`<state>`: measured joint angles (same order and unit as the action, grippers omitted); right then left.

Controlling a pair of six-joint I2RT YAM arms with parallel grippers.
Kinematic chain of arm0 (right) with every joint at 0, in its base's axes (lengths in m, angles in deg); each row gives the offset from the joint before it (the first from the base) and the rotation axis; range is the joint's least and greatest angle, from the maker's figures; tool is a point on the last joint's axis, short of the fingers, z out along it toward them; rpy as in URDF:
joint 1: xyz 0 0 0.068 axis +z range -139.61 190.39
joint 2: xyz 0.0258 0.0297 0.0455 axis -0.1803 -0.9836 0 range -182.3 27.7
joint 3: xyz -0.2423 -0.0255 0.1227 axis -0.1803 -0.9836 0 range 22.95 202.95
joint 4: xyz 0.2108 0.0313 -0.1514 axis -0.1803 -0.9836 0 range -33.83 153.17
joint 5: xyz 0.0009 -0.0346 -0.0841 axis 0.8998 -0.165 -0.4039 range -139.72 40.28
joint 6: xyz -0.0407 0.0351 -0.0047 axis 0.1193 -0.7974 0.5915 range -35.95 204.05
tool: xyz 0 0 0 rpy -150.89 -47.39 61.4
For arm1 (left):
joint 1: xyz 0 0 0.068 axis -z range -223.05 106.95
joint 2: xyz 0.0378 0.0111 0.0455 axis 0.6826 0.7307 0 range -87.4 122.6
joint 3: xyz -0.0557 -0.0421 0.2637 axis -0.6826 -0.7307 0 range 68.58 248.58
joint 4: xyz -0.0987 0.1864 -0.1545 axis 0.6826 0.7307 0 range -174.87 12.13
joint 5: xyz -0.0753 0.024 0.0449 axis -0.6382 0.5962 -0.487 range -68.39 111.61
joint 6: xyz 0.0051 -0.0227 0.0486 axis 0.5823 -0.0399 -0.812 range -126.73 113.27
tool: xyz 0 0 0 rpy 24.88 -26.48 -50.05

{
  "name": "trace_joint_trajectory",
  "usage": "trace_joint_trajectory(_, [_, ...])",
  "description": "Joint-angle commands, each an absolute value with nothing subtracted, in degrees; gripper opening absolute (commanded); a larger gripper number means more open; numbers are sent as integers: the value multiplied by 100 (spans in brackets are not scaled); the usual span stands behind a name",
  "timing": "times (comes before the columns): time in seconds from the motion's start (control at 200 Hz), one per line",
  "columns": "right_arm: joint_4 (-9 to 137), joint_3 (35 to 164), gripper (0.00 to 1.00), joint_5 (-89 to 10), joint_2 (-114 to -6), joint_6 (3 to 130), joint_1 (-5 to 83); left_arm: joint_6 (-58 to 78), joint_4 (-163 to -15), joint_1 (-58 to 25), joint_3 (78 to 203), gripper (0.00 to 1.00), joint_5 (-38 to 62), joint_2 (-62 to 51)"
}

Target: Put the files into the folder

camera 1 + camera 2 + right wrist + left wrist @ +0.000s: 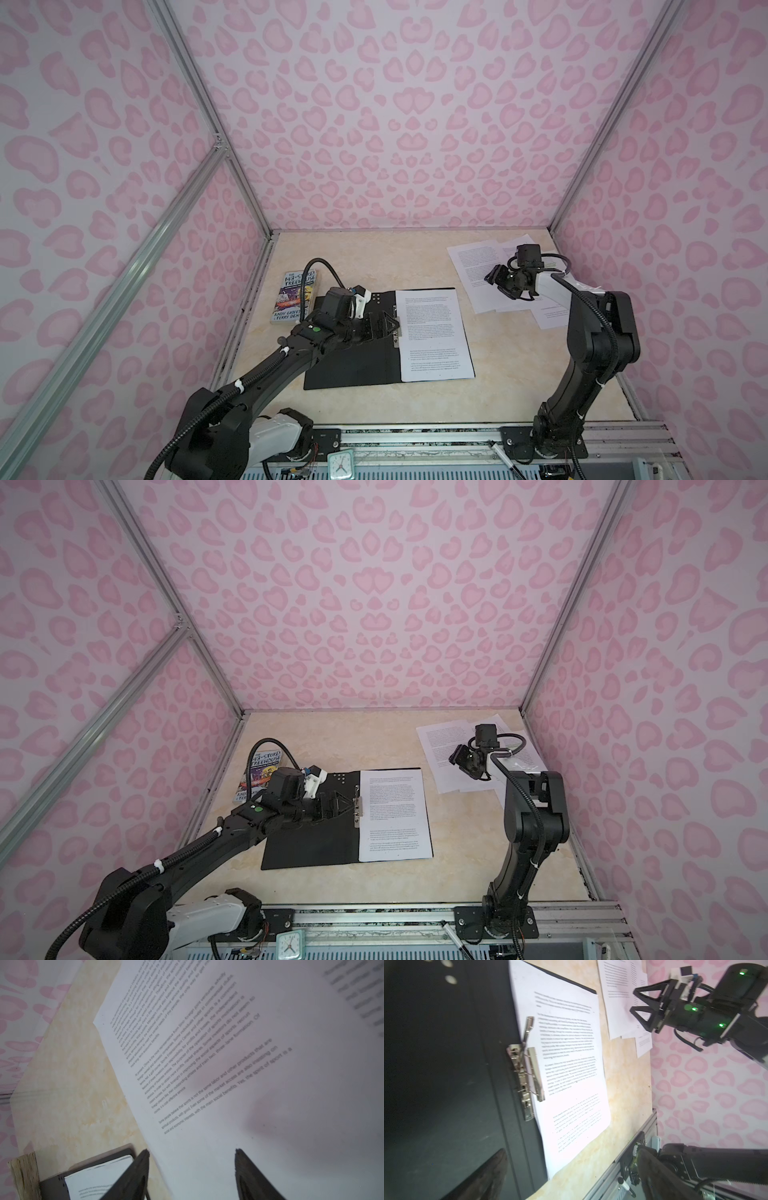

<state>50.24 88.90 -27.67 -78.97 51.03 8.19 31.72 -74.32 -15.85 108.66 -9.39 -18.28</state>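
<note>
The black folder point(353, 365) point(311, 845) lies open and flat on the bench point(415, 403), near the middle and a little to the left. One printed sheet point(432, 332) point(392, 812) lies on its right half, its left edge at the metal clip point(396, 328) point(357, 808) that runs along the fold. The left wrist view shows that clip point(527, 1072) lying over the edge of the sheet point(566, 1064), beside the bare dark cover point(436, 1064). The left claw point(382, 326) point(336, 806) hangs well above the folder's left half, pointing right, its tips above and beside the clip; its jaws stand wide with nothing between them, and they are clear of the cover. The loose sheets point(473, 266) point(440, 746) lie fanned and overlapping at the far right corner of the bench, only a little apart from the folder. The right claw point(498, 282) point(461, 758) point(633, 1001) is above them, pointing left and down, with its jaws partly apart and holding nothing. In the right wrist view its two dark tips point(191, 1153) are over the near edge of the top page point(249, 1064); contact with the paper cannot be told. A colourful book point(293, 295) point(259, 771) lies just beyond the folder's far left corner.
</note>
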Motion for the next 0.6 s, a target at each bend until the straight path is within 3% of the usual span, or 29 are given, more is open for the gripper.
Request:
trace_joint_trajectory(0.0, [5207, 8637, 65, -2617, -7857, 5093, 693, 3111, -7535, -1364, 11115, 98, -1196, -1674])
trace_joint_trajectory(0.31, [5584, 7269, 62, -2505, -7296, 4574, 417, 3337, -7782, -618, 11873, 100, -1047, -759])
trace_joint_trajectory(0.47, [5761, 6350, 61, -2389, -6431, 4414, 220, 3515, -7937, -263, 12408, 96, -1010, -24])
trace_joint_trajectory(0.6, [5867, 5980, 63, -2866, -5654, 4151, -74, 3717, -8012, 24, 13057, 90, -896, 738])
